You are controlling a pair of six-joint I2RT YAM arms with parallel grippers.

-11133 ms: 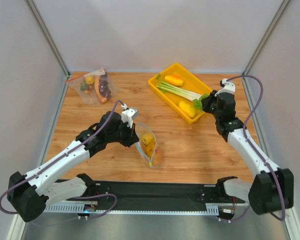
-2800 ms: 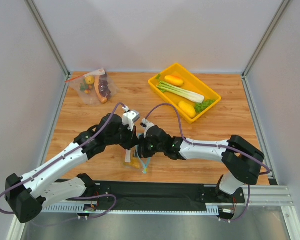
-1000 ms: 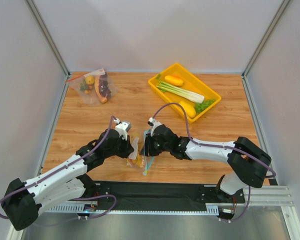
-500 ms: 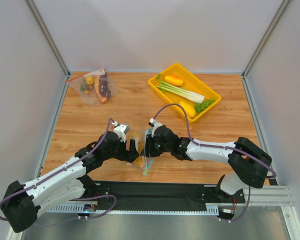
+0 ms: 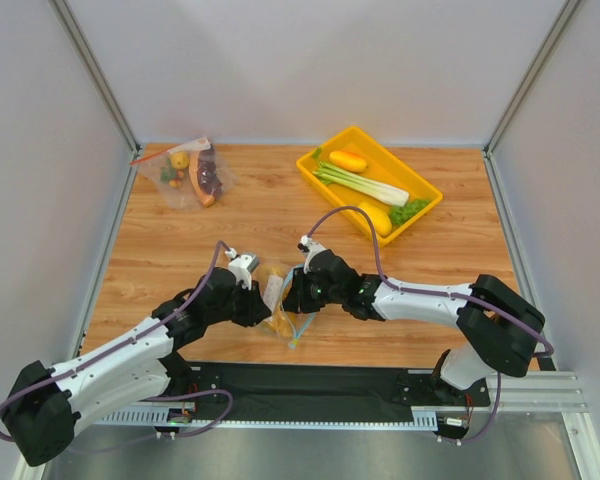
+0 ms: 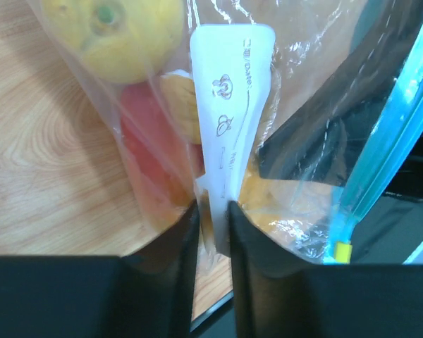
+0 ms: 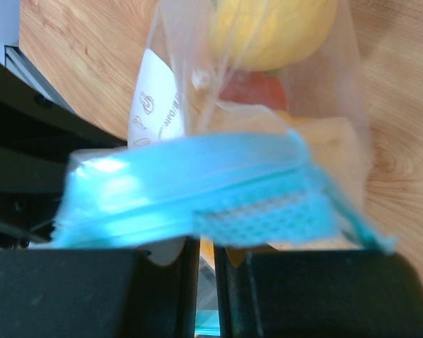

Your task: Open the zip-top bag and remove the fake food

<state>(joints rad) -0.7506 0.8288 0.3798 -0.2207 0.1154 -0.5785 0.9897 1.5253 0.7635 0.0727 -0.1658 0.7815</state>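
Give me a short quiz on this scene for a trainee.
1. True or false: the leek lies in the tray.
2. The bag, gripped by the left claw and the right claw, has a zip strip that is: A red, B light blue, C green.
3. Which part of the bag does the left claw pinch?
Key: 1 true. 2 B. 3 the white label.
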